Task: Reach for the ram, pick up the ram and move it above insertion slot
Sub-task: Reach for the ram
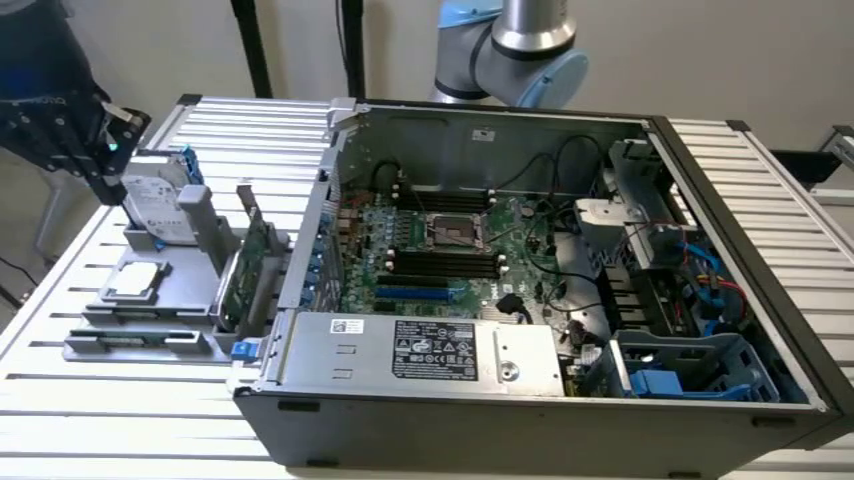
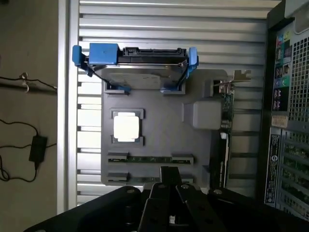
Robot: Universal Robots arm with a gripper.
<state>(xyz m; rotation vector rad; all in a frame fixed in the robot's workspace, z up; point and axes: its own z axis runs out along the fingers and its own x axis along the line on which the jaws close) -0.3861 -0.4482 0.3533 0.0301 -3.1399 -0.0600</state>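
The ram (image 2: pixel 149 158) is a thin green stick lying flat in a groove of the grey holder (image 2: pixel 164 125), held between two end clips. In the exterior view the ram (image 1: pixel 127 338) sits at the holder's near end, at the exterior view's left. My dark gripper (image 1: pixel 107 182) hangs high over the holder's near half, well above the ram. In the wrist view the gripper (image 2: pixel 169 176) points down at the holder, its fingers drawn together with nothing between them. Dark memory slots (image 1: pixel 441 265) lie on the motherboard inside the open case.
The holder also carries a silver hard drive with blue rails (image 2: pixel 135 67), a square processor (image 2: pixel 127 128) and an upright green expansion card (image 1: pixel 247 270). The open computer case (image 1: pixel 534 400) stands at the exterior view's right on a slatted metal table (image 1: pixel 134 410). A cable and adapter (image 2: pixel 36 147) lie on the floor.
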